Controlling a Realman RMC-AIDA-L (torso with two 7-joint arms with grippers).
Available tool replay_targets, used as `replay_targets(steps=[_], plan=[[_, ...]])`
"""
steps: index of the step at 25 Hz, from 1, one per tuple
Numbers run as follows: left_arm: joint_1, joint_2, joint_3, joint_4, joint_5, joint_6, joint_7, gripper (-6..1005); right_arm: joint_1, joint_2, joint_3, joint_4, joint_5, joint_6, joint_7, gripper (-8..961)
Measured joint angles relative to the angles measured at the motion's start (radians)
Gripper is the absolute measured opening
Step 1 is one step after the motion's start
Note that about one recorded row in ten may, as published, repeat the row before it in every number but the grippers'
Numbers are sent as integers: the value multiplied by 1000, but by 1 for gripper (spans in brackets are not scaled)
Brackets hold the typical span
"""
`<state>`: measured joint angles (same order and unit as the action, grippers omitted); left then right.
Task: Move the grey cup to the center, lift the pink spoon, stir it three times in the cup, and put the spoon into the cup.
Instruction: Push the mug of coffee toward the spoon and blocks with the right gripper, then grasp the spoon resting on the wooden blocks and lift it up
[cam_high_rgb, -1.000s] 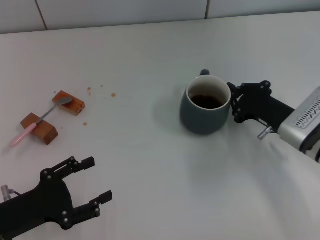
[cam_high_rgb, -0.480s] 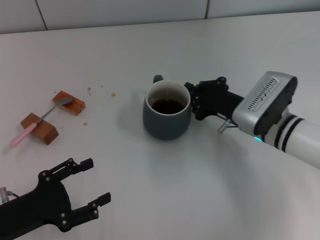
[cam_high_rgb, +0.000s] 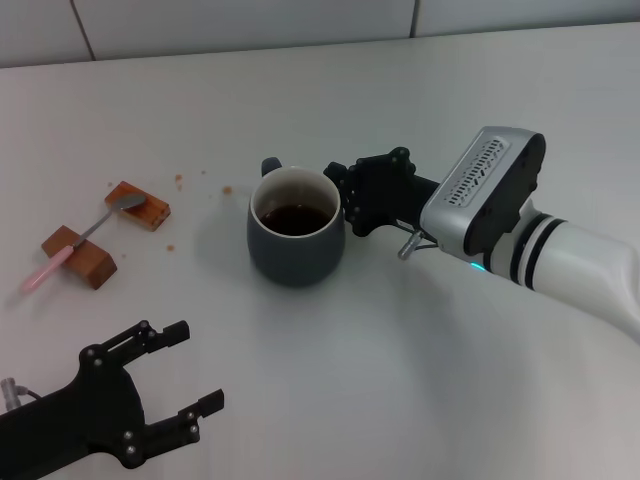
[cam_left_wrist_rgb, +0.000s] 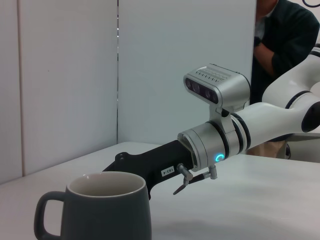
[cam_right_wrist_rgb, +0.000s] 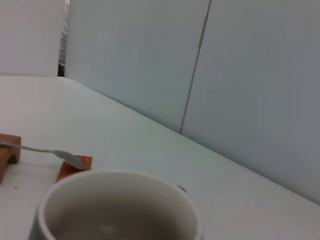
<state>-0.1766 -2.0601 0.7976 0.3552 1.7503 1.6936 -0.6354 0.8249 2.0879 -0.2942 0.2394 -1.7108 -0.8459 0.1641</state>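
Observation:
The grey cup (cam_high_rgb: 295, 250) stands near the middle of the white table with dark liquid inside and its handle toward the back left. It also shows in the left wrist view (cam_left_wrist_rgb: 107, 215) and close up in the right wrist view (cam_right_wrist_rgb: 115, 210). My right gripper (cam_high_rgb: 342, 200) is closed and pressed against the cup's right side. The pink spoon (cam_high_rgb: 80, 238) lies at the far left across two brown wooden blocks, bowl on the far block; its bowl shows in the right wrist view (cam_right_wrist_rgb: 65, 157). My left gripper (cam_high_rgb: 197, 365) is open and empty at the front left.
Two brown wooden blocks (cam_high_rgb: 137, 205) (cam_high_rgb: 80, 257) hold the spoon off the table. Small brown crumbs (cam_high_rgb: 226, 189) lie between the blocks and the cup. A person (cam_left_wrist_rgb: 285, 30) stands behind the right arm (cam_left_wrist_rgb: 215, 145) in the left wrist view.
My right gripper has moved left across the table with the grey cup against it, from the right side to near the middle. The spoon, blocks and left arm have barely moved.

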Motion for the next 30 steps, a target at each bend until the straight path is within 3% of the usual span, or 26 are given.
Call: replay_targets(steps=[4,6,7,8,10,12,13,14,17,23,30], plan=[[1,0,0,-2,0,-3,1,796,-66,-4,35,-34,10,-60,2,30],[1,0,0,-2,0,-7,1,796,-144,-7,90,-77,12,-171,9,29],[2,0,0,-2,2,-13,2,795,-226,-9,142,-127,12,-324,27,29],[2,0,0,-2,2,-13,2,795,-226,-9,142,-127,12,-324,27,29],[2,0,2,-2,2,-16,2,795,-310,-11,162,-186,12,-502,87,29],[2,0,1,-2,3,-17,2,795,-404,-11,134,-289,-8,-724,209,29],[2,0,1,-2,3,-17,2,796,-404,-11,134,-289,-8,-724,209,29],[2,1,1,-2,3,-17,2,796,-449,-11,97,-348,-33,-823,252,29],[2,1,2,3,3,-17,2,796,-509,-11,18,-432,-97,-938,298,29],[0,2,7,5,3,-17,2,796,-558,-11,-68,-517,-245,-983,374,30],[0,2,3,7,15,-17,2,796,-561,-11,-71,-536,-430,-888,411,29]])
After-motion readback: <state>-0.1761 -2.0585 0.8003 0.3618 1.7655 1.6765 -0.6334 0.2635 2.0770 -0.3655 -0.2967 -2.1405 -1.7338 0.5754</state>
